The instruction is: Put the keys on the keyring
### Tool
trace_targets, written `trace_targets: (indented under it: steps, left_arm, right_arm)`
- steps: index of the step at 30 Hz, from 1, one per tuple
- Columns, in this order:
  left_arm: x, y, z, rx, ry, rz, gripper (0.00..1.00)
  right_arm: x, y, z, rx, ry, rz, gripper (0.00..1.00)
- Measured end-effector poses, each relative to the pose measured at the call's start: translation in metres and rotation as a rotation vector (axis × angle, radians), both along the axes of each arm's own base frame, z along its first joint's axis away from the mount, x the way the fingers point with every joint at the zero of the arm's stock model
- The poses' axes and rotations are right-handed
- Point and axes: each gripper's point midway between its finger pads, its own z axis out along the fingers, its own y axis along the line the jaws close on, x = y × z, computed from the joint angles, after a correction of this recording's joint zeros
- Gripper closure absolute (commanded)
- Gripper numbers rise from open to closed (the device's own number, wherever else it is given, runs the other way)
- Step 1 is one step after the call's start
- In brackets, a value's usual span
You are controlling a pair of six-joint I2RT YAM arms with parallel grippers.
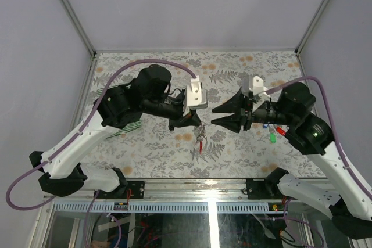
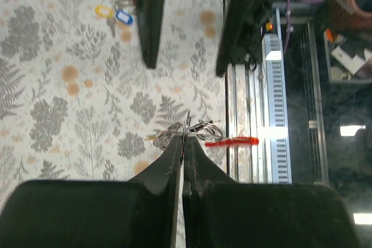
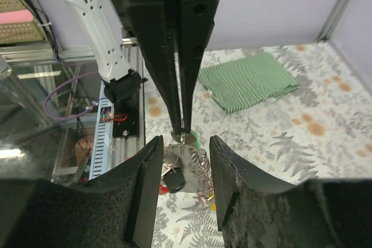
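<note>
My left gripper (image 1: 196,122) is shut on the keyring (image 1: 201,139), a bunch of wire rings with a red strip hanging below, held above the table. In the left wrist view the shut tips (image 2: 185,136) pinch the rings (image 2: 203,128), with the red strip (image 2: 232,141) to the right. My right gripper (image 1: 216,115) is open and faces the left one, close to the keyring. In the right wrist view its fingers (image 3: 148,184) stand either side of the hanging keyring (image 3: 187,169). Loose keys (image 1: 272,136) with green, red and blue heads lie under the right wrist. A yellow and a blue key (image 2: 113,14) show in the left wrist view.
A green striped cloth (image 1: 127,128) lies partly under the left arm and shows in the right wrist view (image 3: 247,79). The floral table (image 1: 232,149) ends at a metal rail at the near edge (image 1: 209,204). Grey walls enclose the back and sides.
</note>
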Motion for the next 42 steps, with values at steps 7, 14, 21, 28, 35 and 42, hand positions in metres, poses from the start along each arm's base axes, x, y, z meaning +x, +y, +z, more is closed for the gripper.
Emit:
trace_targets:
  steps: [7, 14, 21, 28, 35, 42]
  left_arm:
    - [-0.008, 0.013, -0.015, 0.125, -0.031, -0.006, 1.0]
    - [-0.008, 0.018, -0.017, 0.156, -0.056, -0.001, 1.0]
    - [-0.005, 0.018, -0.02, 0.169, -0.067, 0.004, 1.0]
    - [-0.004, 0.017, -0.021, 0.174, -0.072, 0.001, 1.0]
    - [-0.005, 0.016, -0.022, 0.178, -0.076, -0.002, 1.0]
    - [-0.004, 0.017, -0.025, 0.19, -0.074, -0.001, 1.0]
  right_arm:
    - [0.004, 0.017, -0.032, -0.057, 0.105, 0.084, 0.56]
    - [-0.002, 0.028, -0.033, -0.042, 0.154, 0.177, 0.56]
    - [0.001, 0.035, -0.04, -0.056, 0.19, 0.206, 0.57]
    - [0.003, 0.043, -0.057, -0.1, 0.227, 0.217, 0.58]
    - [0.0, 0.05, -0.071, -0.148, 0.237, 0.217, 0.66]
    - [0.003, 0.052, -0.073, -0.156, 0.222, 0.2, 0.63]
